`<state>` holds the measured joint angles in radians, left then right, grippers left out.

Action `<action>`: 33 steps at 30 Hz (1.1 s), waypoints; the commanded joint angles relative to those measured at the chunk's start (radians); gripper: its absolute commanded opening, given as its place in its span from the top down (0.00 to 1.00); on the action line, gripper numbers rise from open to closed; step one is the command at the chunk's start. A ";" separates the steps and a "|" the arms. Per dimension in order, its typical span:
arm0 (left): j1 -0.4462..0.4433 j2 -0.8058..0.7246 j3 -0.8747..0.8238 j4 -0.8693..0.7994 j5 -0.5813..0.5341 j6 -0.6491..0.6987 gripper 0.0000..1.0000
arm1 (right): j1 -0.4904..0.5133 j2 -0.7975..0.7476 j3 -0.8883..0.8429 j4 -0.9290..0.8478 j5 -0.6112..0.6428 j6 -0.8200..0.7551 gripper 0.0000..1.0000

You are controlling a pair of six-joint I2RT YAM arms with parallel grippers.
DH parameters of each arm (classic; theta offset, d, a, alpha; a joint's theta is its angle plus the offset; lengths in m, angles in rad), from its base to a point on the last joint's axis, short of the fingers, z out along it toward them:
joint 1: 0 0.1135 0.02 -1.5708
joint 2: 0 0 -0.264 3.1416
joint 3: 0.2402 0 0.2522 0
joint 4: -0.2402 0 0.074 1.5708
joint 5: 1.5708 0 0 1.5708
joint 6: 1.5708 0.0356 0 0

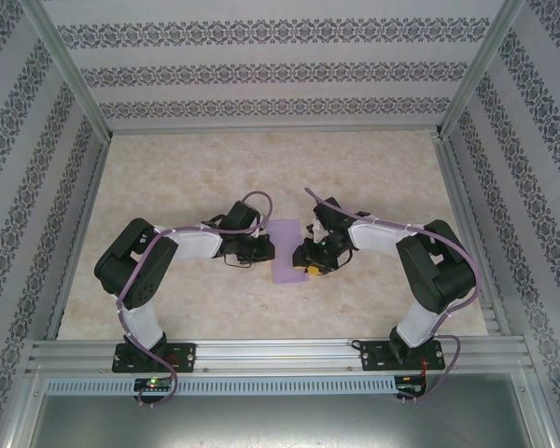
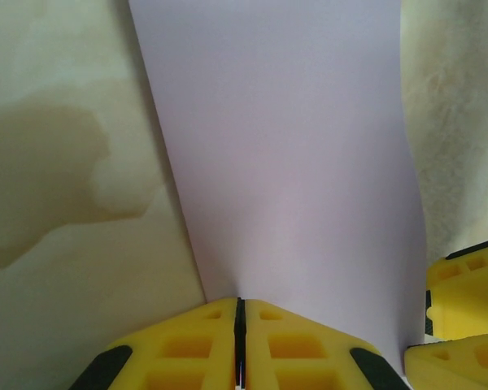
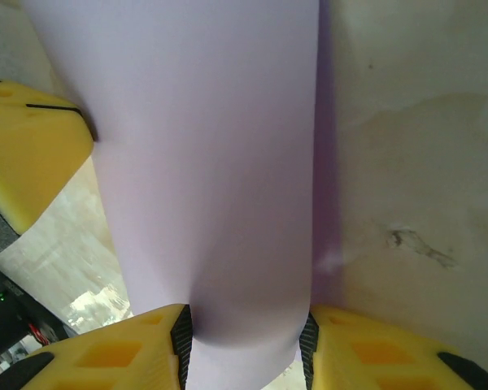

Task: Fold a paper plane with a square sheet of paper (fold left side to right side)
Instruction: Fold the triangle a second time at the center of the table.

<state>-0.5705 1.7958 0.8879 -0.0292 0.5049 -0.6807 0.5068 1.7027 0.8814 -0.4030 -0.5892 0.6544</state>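
A plain lilac sheet of paper (image 1: 287, 250) is seen lying near the middle of the beige marbled surface (image 1: 383, 177), between the two arms. From above it appears as a narrow upright strip. No print or mark can be made out on its matte face.

The left gripper (image 1: 264, 248) is set at the strip's left edge. In the left wrist view its yellow fingers (image 2: 187, 345) are pressed tightly together, with only a thin dark seam between them. Their tips press on top of the paper (image 2: 285, 162), and the sheet is raised off the surface beyond them.

The right gripper (image 1: 311, 259) is placed at the strip's lower right edge. In the right wrist view its fingers (image 3: 374, 349) are held partly apart, and the bowed paper (image 3: 211, 162) is grasped between the dark pads and touches both. A finger of the left gripper is seen at the upper left of that view.

The surface is enclosed by walls (image 1: 261, 70) papered in bands of a small grey ornament and by an aluminium frame (image 1: 280, 353).
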 commanded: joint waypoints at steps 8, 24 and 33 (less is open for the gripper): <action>-0.011 -0.045 -0.001 -0.014 -0.012 0.032 0.78 | -0.021 0.009 -0.006 0.065 -0.053 0.016 0.57; -0.002 -0.340 -0.066 -0.044 -0.173 0.122 0.53 | -0.066 0.094 0.039 0.213 -0.172 0.028 0.56; -0.043 -0.609 -0.244 -0.009 -0.240 0.182 0.47 | -0.097 0.137 0.102 0.214 -0.192 0.051 0.58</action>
<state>-0.5793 1.2407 0.6693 -0.0525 0.3084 -0.5495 0.4210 1.8290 0.9463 -0.1928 -0.7517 0.6903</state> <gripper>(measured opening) 0.529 0.425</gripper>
